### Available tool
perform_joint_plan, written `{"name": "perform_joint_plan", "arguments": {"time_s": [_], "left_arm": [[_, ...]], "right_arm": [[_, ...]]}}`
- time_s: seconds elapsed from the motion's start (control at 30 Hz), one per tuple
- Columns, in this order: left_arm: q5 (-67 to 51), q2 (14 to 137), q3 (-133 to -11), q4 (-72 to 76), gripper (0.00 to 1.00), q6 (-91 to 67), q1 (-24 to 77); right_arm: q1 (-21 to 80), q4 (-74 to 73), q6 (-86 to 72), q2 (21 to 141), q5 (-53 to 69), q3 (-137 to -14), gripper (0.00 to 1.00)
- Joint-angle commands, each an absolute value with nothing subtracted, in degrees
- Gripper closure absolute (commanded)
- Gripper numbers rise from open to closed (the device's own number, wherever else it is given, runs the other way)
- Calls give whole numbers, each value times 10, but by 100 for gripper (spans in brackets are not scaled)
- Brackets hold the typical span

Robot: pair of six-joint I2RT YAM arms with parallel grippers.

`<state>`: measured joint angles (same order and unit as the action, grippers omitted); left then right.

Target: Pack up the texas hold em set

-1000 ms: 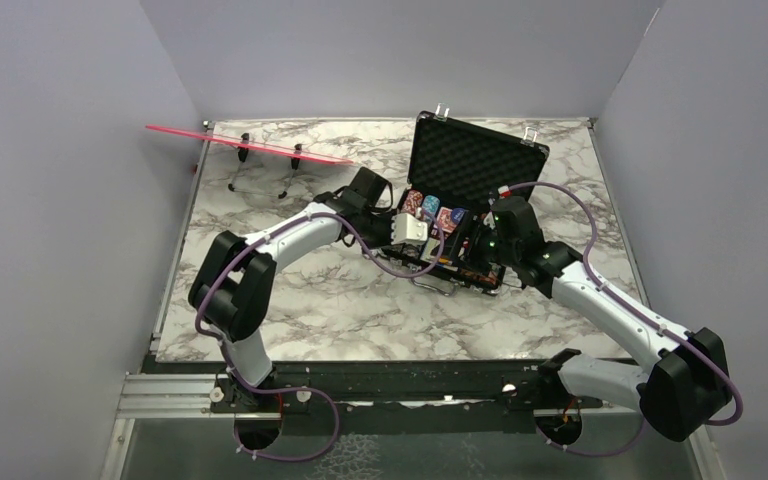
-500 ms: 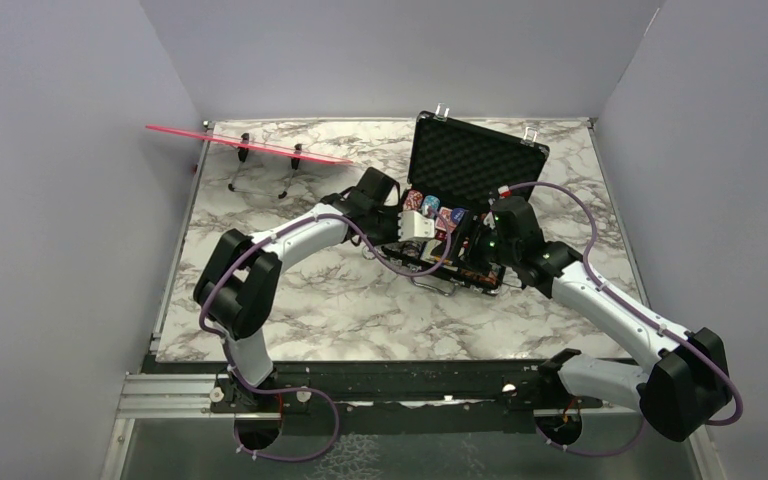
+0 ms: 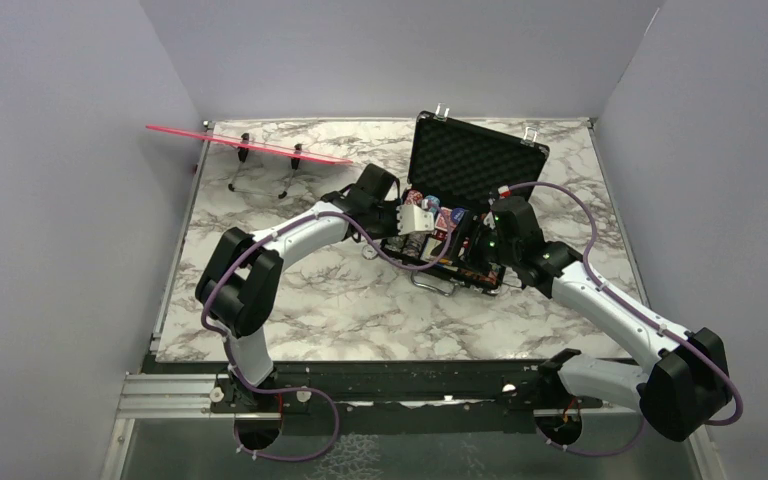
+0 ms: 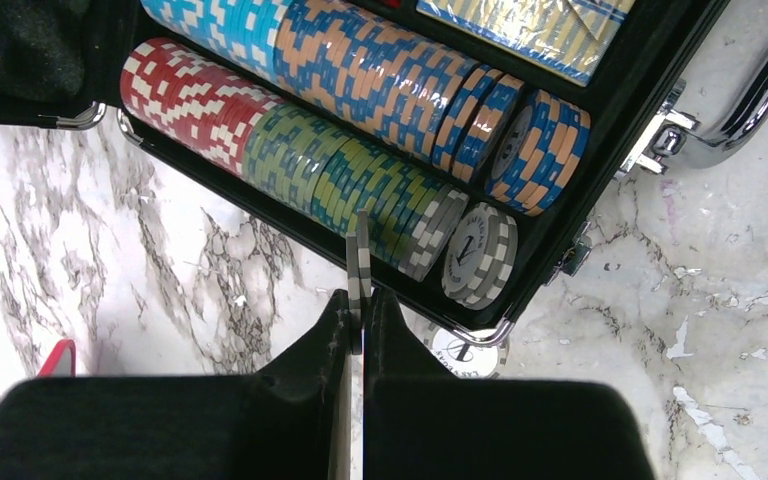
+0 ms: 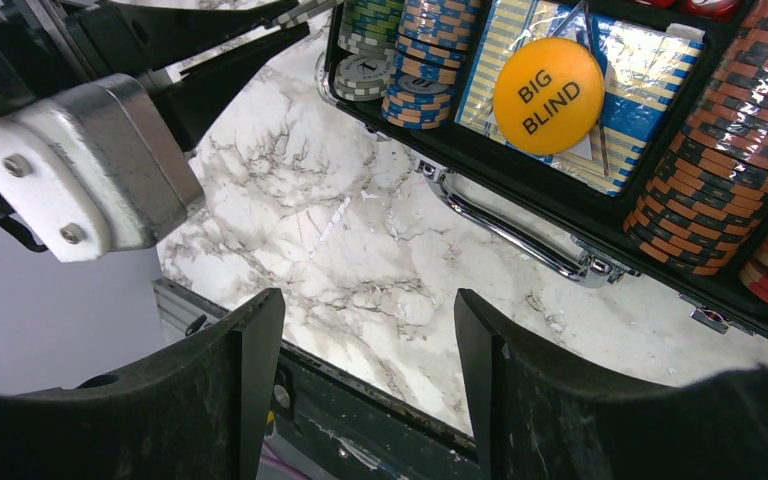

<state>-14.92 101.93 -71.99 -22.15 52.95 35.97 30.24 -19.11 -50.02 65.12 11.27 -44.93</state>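
Grey-and-white poker chips (image 4: 361,255), two of them on edge, sit pinched between the closed fingers of the left gripper (image 4: 357,300). Since a second ago that gripper has travelled from the near part of the black briefcase (image 3: 475,160) toward its upright foam lid, and the elbow has swung with it. The right arm has not shifted.

We see the left arm reaching in from the left with its wrist bent down. Its fingertips are over the case's side wall, just beside the green-and-grey chip row (image 4: 360,185). The case lies open on the marble table (image 3: 290,300).

The right gripper (image 5: 365,320) hovers with fingers spread, holding nothing, over bare marble just short of the chrome handle (image 5: 520,235). Beyond its fingertips the BIG BLIND button (image 5: 547,95) lies on a card deck (image 5: 650,60).
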Motion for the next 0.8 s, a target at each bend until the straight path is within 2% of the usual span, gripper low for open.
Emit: {"name": "perform_joint_plan", "arguments": {"time_s": [0.0, 0.4, 0.77], "left_arm": [[-175, 1012, -748, -217, 100, 516, 357], [-240, 954, -696, -249, 100, 574, 357], [-221, 1002, -726, -295, 100, 564, 357]], "right_arm": [[299, -184, -493, 650, 108, -450, 35], [299, -185, -495, 643, 111, -445, 35], [299, -181, -495, 643, 115, -445, 35]]}}
